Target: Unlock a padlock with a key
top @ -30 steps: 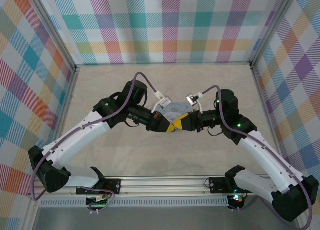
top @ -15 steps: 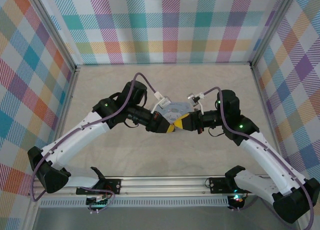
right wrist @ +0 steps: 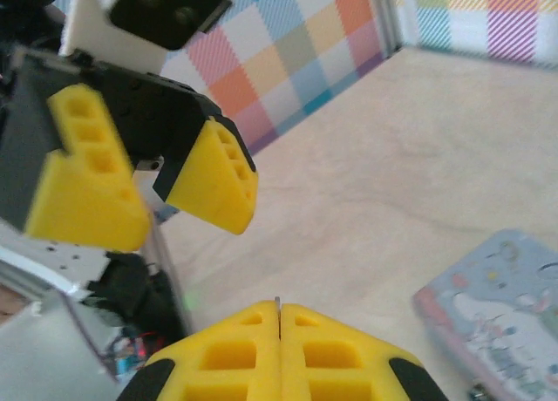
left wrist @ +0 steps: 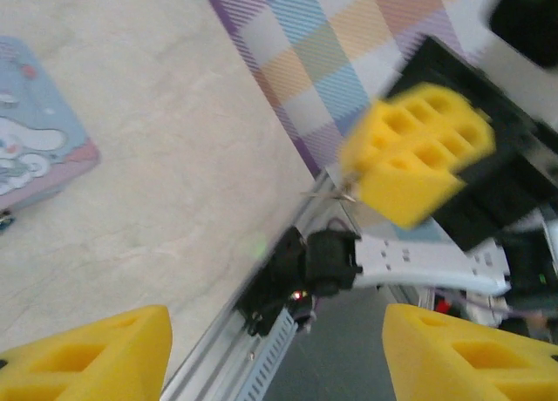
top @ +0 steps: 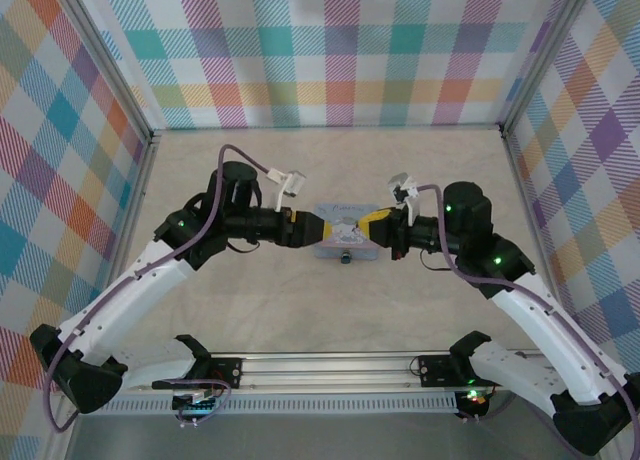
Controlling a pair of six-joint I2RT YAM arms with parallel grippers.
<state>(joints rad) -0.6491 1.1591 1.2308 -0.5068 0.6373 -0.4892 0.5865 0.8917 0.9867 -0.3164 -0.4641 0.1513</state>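
counts: two arms, two grippers, one tin, one padlock, one key.
tin (top: 340,230): pale blue box with a cartoon print, lying flat on the beige table (top: 250,310), between the two grippers.
padlock (top: 345,257): tiny dark piece at the tin's near edge, about midway along it, on the side toward the arm bases.
left gripper (top: 302,226): at the tin's left end, yellow fingers spread wide with nothing between them.
right gripper (top: 373,223): at the tin's right end, yellow pads pressed together, pinching the key.
key (right wrist: 276,305): thin metal sliver sticking out of the seam between the right pads; too small to read its shape.
top view alone: both arms at once, the whole tin and the padlock on its near edge; whether either gripper touches the tin cannot be told.
left wrist view alone: the right gripper seen head-on beyond the tin's corner, a fine metal tip poking from its pads toward the tin.
right wrist view alone: the left gripper's two fingers seen from the front with open air between them, and the tin's printed lid low at the right.
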